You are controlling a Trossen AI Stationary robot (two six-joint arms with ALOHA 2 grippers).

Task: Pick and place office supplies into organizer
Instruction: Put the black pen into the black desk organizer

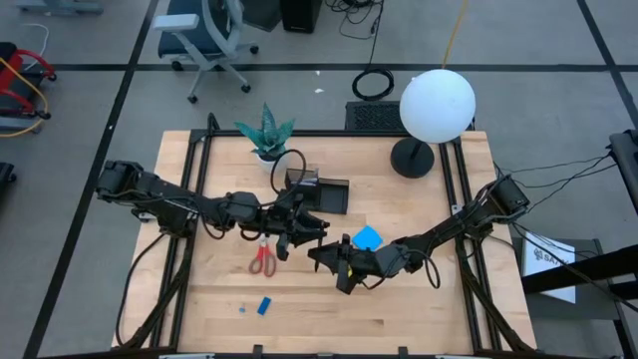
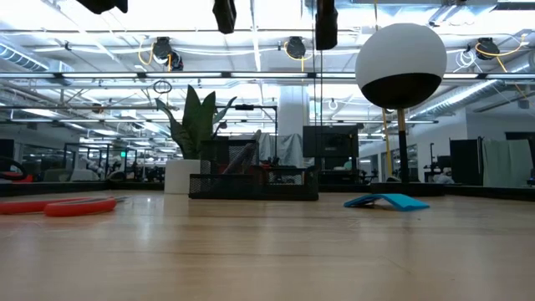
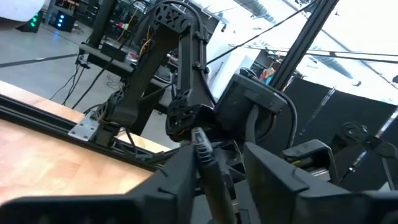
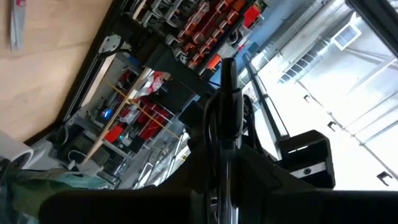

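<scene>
We run pen (image 4: 225, 118) handover above worktop (image 1: 419, 299): right tool (image 1: 344, 267) clamps pen, left tool (image 1: 299, 231) partly open. Next: carry pen to organizer (image 1: 319, 192).

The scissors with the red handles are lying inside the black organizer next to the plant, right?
Not quite. The scissors lie flat on the bare wooden table, well in front of the organizer, not inside it. The organizer does sit next to the plant. The high view shows this.
</scene>
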